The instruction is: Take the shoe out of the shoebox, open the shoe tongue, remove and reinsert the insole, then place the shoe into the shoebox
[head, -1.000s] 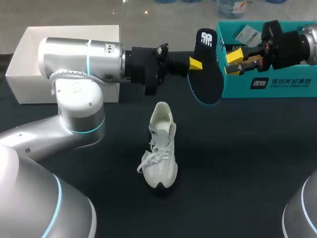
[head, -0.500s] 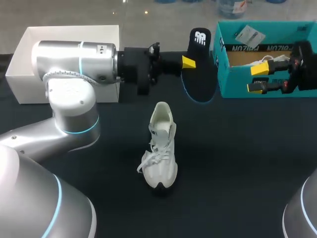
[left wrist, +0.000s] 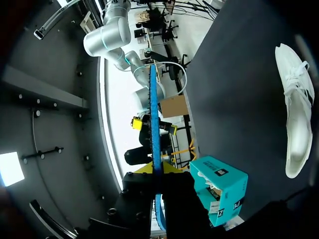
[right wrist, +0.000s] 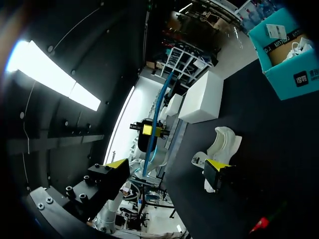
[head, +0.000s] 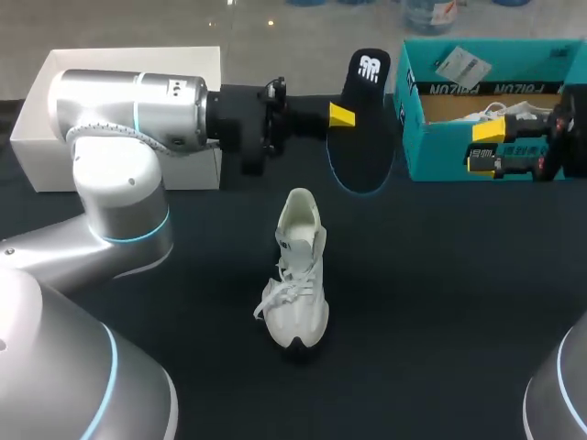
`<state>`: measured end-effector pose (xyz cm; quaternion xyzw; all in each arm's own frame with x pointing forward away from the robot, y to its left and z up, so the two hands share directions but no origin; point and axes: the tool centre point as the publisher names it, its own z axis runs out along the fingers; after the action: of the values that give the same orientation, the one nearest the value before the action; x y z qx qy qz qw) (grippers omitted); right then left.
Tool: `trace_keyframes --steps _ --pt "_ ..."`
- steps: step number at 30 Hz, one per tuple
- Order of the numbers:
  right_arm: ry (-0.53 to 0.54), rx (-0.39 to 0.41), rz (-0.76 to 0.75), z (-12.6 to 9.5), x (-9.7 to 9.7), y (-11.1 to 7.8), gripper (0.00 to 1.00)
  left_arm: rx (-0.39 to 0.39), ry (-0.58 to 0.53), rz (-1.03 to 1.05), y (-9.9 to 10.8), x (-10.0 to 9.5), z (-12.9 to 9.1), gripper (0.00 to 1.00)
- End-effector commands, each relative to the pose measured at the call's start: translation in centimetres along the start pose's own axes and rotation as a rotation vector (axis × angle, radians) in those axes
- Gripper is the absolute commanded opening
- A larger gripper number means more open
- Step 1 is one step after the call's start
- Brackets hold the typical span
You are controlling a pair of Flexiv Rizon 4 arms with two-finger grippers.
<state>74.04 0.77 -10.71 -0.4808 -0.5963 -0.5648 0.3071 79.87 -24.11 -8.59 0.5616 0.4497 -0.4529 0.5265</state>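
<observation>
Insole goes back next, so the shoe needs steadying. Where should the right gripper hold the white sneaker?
Probably the laced midfoot of the white lace-up sneaker, from above, pinching across its narrow sides: it stands upright on its sole, leaving the heel opening clear.

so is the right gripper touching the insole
Apart. The head view shows a plain gap between the right gripper and the insole, which is clamped in the left gripper.

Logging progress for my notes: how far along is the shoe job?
Done: the shoe stands on the table, out of the teal shoebox, insole removed. In hand: the left claw holds the insole aloft; the right claw is open and empty. Left: reinsert the insole, then box the shoe.
</observation>
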Motion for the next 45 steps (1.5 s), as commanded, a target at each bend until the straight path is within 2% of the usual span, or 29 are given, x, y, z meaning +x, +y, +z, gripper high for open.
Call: trace_keyframes --steps 1,3,4,6,10,11,30,34,35,36,37,38,39,40,41,42,45 --pt "0.027 -0.018 0.041 0.0 -0.2 0.0 1.00 -0.011 -0.003 -0.003 -0.4 0.0 0.1 0.00" --pt "0.137 -0.063 0.074 -0.2 -0.1 0.6 1.00 -0.013 -0.005 -0.013 -0.2 0.1 0.2 0.00" --pt "0.156 -0.070 0.114 -0.4 -0.3 0.8 1.00 -0.013 -0.009 -0.019 -0.2 0.2 0.3 0.00" --pt "0.181 -0.084 0.097 -0.8 -0.1 1.3 1.00 -0.010 -0.010 -0.024 -0.1 0.3 0.3 0.00" --pt "0.169 -0.033 0.102 -0.6 0.2 1.7 1.00 -0.006 -0.006 -0.033 0.0 0.3 0.3 0.00" --pt "0.121 -0.039 0.087 -0.6 0.3 1.7 1.00 -0.001 0.006 -0.038 0.0 0.3 0.3 0.00" --pt "0.121 -0.039 0.087 -0.6 0.3 1.7 1.00 -0.002 0.022 -0.036 0.0 0.3 0.2 0.00" --pt "0.121 -0.039 0.087 -0.6 0.3 1.7 1.00 -0.054 0.114 -0.532 0.1 -1.5 0.0 0.00" --pt "0.121 -0.039 0.087 -0.6 0.3 1.7 1.00 -0.054 0.187 -0.674 0.2 -1.8 0.1 0.00" --pt "0.121 -0.039 0.087 -0.6 0.3 1.7 1.00 -0.060 0.150 -0.687 0.0 -2.3 0.0 0.00" --pt "0.121 -0.039 0.087 -0.6 0.3 1.7 1.00 -0.068 0.199 -0.865 0.1 -2.5 0.0 0.00" --pt "0.121 -0.039 0.087 -0.6 0.3 1.7 1.00 -0.013 0.261 -0.954 -0.1 -2.5 0.0 0.00" --pt "0.121 -0.039 0.087 -0.6 0.3 1.7 1.00 -0.067 0.270 -1.009 -0.1 -2.8 -0.1 0.00" --pt "0.121 -0.039 0.087 -0.6 0.3 1.7 1.00 -0.027 0.353 -1.177 -0.2 -2.7 -0.1 0.00" --pt "0.121 -0.039 0.087 -0.6 0.3 1.7 1.00 -0.022 0.388 -1.330 -0.3 -2.6 -0.1 0.00" --pt "0.121 -0.039 0.087 -0.6 0.3 1.7 1.00 0.016 0.380 -1.475 0.0 -2.5 0.0 0.00" --pt "0.121 -0.039 0.087 -0.6 0.3 1.7 1.00 0.016 0.380 -1.475 0.0 -2.5 0.0 0.00"
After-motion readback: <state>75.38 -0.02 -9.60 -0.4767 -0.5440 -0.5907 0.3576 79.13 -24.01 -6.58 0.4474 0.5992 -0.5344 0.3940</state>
